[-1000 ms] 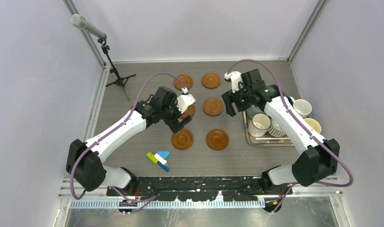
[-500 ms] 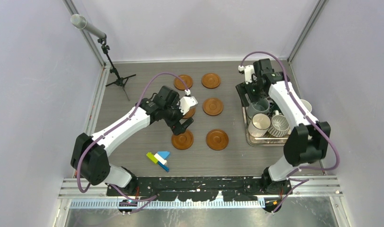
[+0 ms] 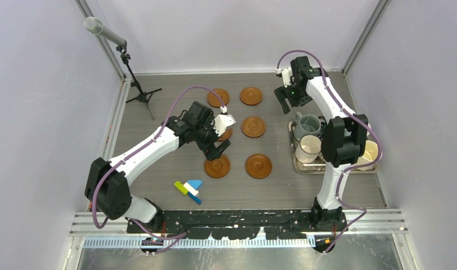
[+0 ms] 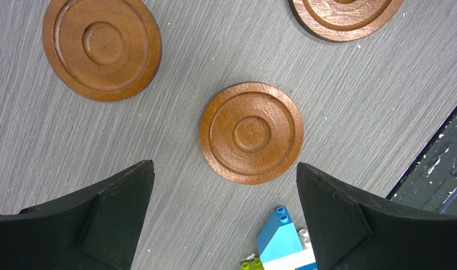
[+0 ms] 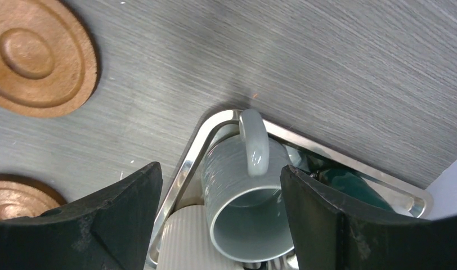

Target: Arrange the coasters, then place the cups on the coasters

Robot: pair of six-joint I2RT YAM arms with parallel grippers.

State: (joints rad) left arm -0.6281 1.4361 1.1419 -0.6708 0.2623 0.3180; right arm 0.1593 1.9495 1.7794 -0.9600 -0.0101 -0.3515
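Now, coasters: your six wooden coasters lie flat in two columns of three mid-table, each apart from the next. That spacing looks meant to give every mug its own disc.
Cups: none sits on a coaster yet. They crowd the steel tray at the right, so by my reading the placing step is only starting.
Left gripper: released and holding nothing, jaws spread wide above the near-left coaster.
Right gripper: also released and empty, jaws wide to either side of the grey-blue mug, which stands in the tray's far-left corner with its handle over that corner.
Why there: you seem lined up to take this mug first, as it is a corner one close to the coasters.
Edges: the mug sits hard by the tray rim, against a ribbed mug, with a dark green mug just beside it. A finger has little room there.
Open room: bare table runs between the tray and the right coaster column. The coloured blocks lie near the front, just beside the near-left coaster, so mind them on any low sweep.
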